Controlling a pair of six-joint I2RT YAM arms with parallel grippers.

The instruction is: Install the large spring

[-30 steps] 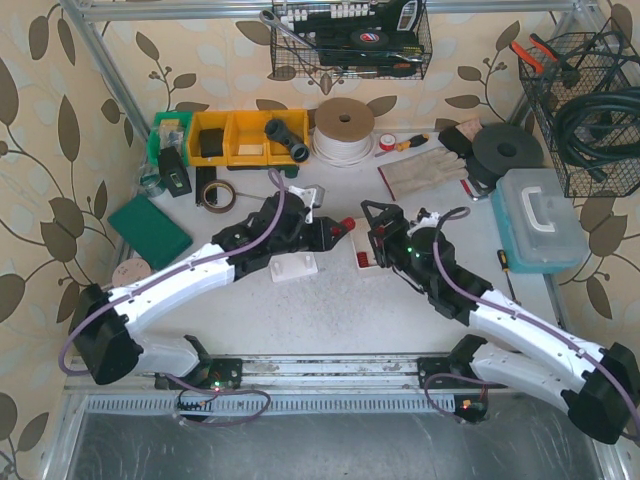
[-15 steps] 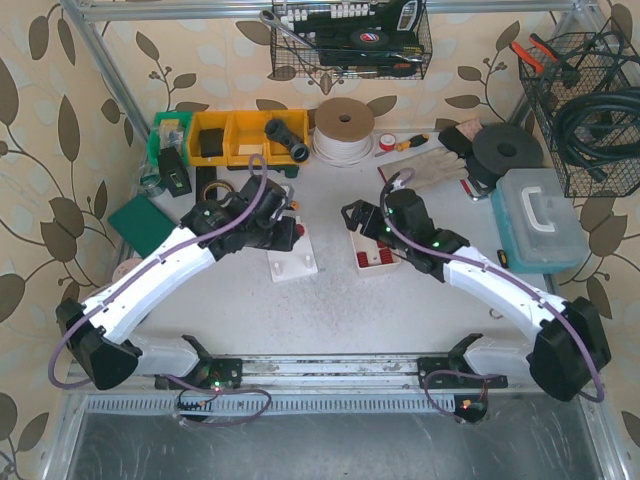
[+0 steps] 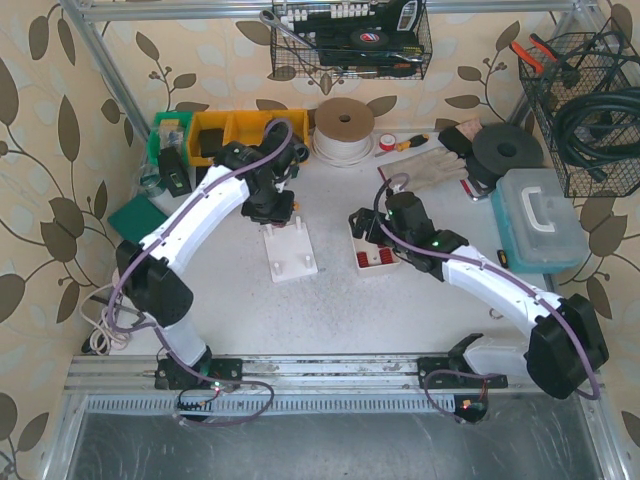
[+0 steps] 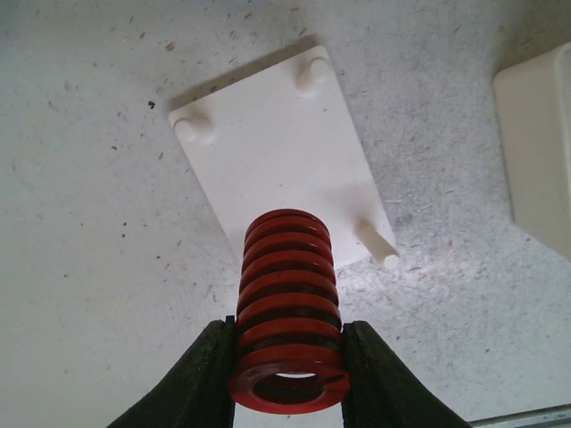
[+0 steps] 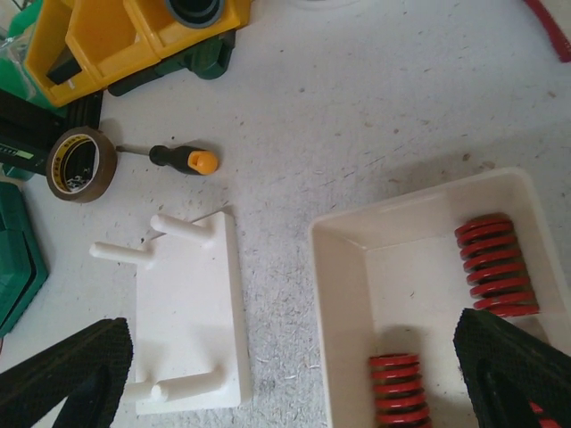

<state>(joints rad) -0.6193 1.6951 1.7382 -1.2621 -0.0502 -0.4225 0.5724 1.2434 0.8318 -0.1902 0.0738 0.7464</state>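
Large spring clamped in left jaws, poised at the peg plate

Nearest to me, my left gripper (image 4: 287, 361) is closed on the large spring (image 4: 287, 312). One finger sits on each side of its near turns, so the open bore faces back at my wrist and the free end points at the white peg plate (image 4: 277, 169). I judge this grip leaves the far end clear to slide over a peg. Three pegs show. The coil hides the plate's near corner, but no peg is entered. Farther off, my right gripper (image 5: 290, 370) hangs with jaws wide apart, holding nothing, over the parts tray (image 5: 419, 198), where other red springs (image 5: 495, 263) lie. Beyond, a tape roll (image 5: 80, 165) and a screwdriver (image 5: 183, 160) play no part.
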